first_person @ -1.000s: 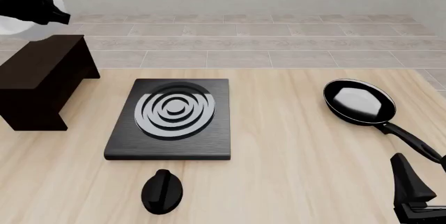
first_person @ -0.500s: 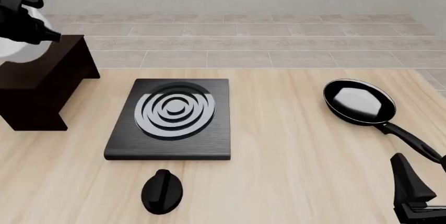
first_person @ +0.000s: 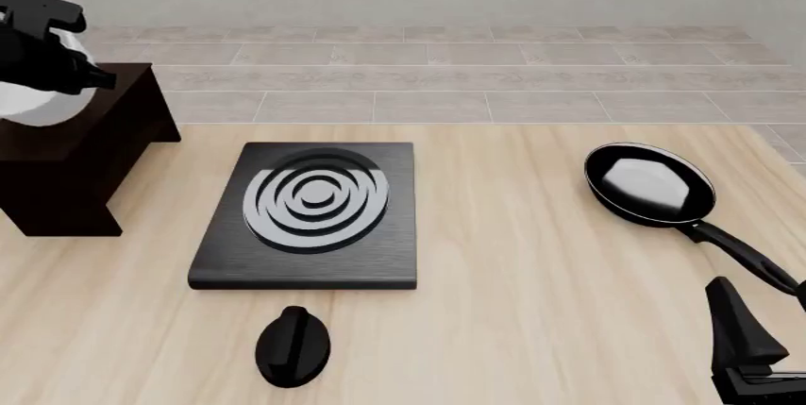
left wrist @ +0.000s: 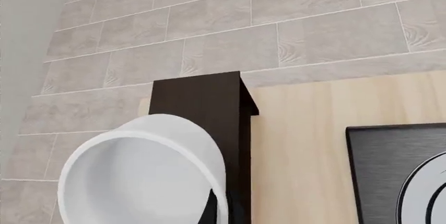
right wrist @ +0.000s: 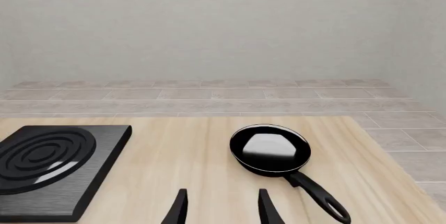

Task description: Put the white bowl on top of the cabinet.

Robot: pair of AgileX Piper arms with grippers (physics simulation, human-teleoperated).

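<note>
The left gripper [first_person: 51, 70], clamped on the white bowl [first_person: 36, 103], has lowered it over the past second to just above the cabinet [first_person: 75, 155] at far left; release looks imminent. The right gripper [right wrist: 219, 208] idles, fingers apart.

White bowl [first_person: 36, 103] lower, nearer cabinet [first_person: 75, 145].

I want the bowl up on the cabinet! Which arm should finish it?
The left. Its hand already carries the white bowl over the cabinet; the right hand is far off, open, near the frying pan.
</note>
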